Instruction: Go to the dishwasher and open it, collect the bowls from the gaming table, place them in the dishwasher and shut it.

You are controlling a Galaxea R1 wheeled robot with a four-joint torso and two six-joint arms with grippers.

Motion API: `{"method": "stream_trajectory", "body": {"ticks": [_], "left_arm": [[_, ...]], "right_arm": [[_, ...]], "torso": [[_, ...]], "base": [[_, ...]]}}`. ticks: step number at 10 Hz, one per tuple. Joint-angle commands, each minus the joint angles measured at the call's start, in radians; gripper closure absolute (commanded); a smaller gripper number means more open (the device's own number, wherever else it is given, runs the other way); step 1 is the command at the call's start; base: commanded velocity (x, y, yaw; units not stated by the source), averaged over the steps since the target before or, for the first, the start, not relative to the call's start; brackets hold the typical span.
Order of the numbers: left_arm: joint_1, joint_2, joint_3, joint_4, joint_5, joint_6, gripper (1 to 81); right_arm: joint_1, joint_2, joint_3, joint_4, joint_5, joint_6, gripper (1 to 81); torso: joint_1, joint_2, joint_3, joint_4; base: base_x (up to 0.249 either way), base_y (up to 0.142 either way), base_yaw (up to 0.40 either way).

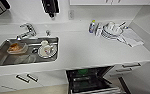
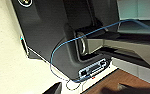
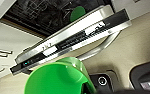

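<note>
A lime green bowl (image 3: 56, 79) sits large and close before your right wrist, beside the dishwasher (image 1: 91, 80), whose door hangs open below the white surface (image 1: 91, 50), right of the sink (image 1: 26, 51). Another green bowl (image 3: 77, 13) already rests in the dark rack. The right pincer grips the near bowl. The bowl's rim could catch the door's steel edge (image 3: 73, 37) and slip to the floor (image 3: 131, 47).
</note>
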State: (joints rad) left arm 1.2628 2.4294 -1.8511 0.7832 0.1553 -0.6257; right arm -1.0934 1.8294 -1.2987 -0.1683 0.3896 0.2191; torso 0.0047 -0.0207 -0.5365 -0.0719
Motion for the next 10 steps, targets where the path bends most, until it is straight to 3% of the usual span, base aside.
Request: {"method": "stream_trajectory", "body": {"ticks": [1,3,6,8,10], "left_arm": [[0.138,0.087,-0.139,0.050,-0.080,0.031,1.0],[0.211,0.188,-0.330,0.073,-0.188,0.032,1.0],[0.289,0.268,-0.487,0.074,-0.273,0.040,1.0],[0.324,0.329,-0.599,0.073,-0.319,0.040,1.0],[0.356,0.407,-0.686,0.073,-0.333,0.041,1.0]], "right_arm": [[0.190,-0.079,0.078,0.007,-0.083,0.075,81.1],[0.264,-0.045,0.078,0.010,-0.117,0.101,81.1],[0.347,0.024,0.052,0.027,-0.118,0.121,81.1],[0.423,0.076,-0.002,0.032,-0.124,0.160,81.1],[0.497,0.125,-0.008,0.038,-0.198,0.187,81.1]], "torso": [[0.000,0.000,0.000,0.000],[0.000,0.000,0.000,0.000],[0.000,0.000,0.000,0.000],[0.000,0.000,0.000,0.000],[0.000,0.000,0.000,0.000]], "base": [[0.000,0.000,0.000],[0.000,0.000,0.000],[0.000,0.000,0.000],[0.000,0.000,0.000],[0.000,0.000,0.000]]}}
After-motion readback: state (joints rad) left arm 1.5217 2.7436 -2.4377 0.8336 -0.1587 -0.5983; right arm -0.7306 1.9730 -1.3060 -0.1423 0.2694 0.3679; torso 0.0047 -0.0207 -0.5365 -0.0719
